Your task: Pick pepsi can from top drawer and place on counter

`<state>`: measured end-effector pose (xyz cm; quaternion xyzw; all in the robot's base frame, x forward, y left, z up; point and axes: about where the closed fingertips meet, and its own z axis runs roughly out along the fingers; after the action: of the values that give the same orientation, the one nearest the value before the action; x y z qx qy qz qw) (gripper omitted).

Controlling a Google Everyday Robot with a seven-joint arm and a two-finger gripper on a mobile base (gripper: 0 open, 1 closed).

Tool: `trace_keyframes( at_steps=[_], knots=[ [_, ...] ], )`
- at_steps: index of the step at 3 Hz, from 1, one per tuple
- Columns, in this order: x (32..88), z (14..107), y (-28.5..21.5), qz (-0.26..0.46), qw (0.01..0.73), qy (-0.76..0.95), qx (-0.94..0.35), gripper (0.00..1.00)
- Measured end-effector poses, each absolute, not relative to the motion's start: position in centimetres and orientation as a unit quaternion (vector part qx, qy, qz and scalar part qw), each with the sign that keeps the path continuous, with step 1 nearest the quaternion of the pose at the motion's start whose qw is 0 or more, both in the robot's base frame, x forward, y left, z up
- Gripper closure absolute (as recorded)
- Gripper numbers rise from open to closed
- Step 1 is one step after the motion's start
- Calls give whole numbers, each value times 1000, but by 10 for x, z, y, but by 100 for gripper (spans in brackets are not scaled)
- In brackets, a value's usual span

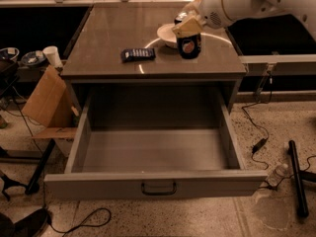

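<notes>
The pepsi can point(189, 46) is dark blue with a round logo and stands upright at the right side of the counter point(108, 38), or just above it; I cannot tell whether it touches. My gripper point(185, 27) comes in from the upper right and is shut on the can's top. The top drawer point(154, 184) is pulled fully open below the counter, and its grey inside shows nothing in it.
A white bowl point(166, 34) sits just behind and left of the can. A flat dark blue packet point(138, 55) lies at the counter's middle. A cardboard box point(45, 98) and cups stand to the left; cables, a black bar and a bottle lie on the floor to the right.
</notes>
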<state>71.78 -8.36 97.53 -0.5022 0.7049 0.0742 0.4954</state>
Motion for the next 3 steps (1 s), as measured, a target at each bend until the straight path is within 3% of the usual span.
trace_keyframes(
  at_steps=[3],
  knots=[
    [759,965,-61,165,577,706,-376,100]
  ],
)
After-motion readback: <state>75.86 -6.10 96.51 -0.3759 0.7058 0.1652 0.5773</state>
